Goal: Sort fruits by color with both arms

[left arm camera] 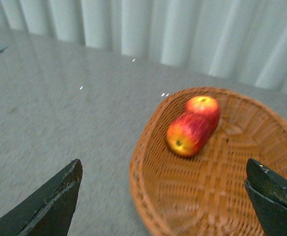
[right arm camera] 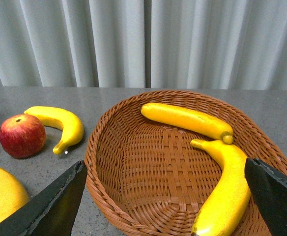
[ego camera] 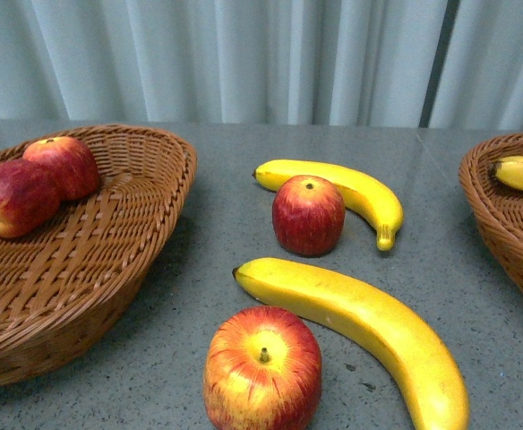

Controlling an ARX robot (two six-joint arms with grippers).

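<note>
fruit: glossy red-yellow apple [ego camera: 262,369] on grey surface [ego camera: 199,296], right of brown wicker basket [ego camera: 176,152].
pincers: left pincer [left arm camera: 163,167], right pincer [right arm camera: 165,164] both spread, empty.
handling: probably light, rigid, slick; grip across its middle.

**Soft overhead light, one smeared wrist picture**

The front view is bright and evenly lit, with a faint cool cast on the curtain [ego camera: 244,54]. Light falls from above. The near apple [ego camera: 262,372] bears a pale sheen on its crown, and the long banana [ego camera: 360,331] has a broad highlight along its upper side. Shadows are weak and soft-edged. The darkest lies on the table [ego camera: 199,296] right against the left basket [ego camera: 109,260], under its flaring rim.

The left wrist view is blurred throughout. The left basket's weave is smudged, the two apples [left arm camera: 187,135] inside it lack crisp edges, and small white glints streak the table beyond the basket.

The right wrist view is sharp and evenly lit, with the weave of the right basket [right arm camera: 173,162] crisp.
</note>
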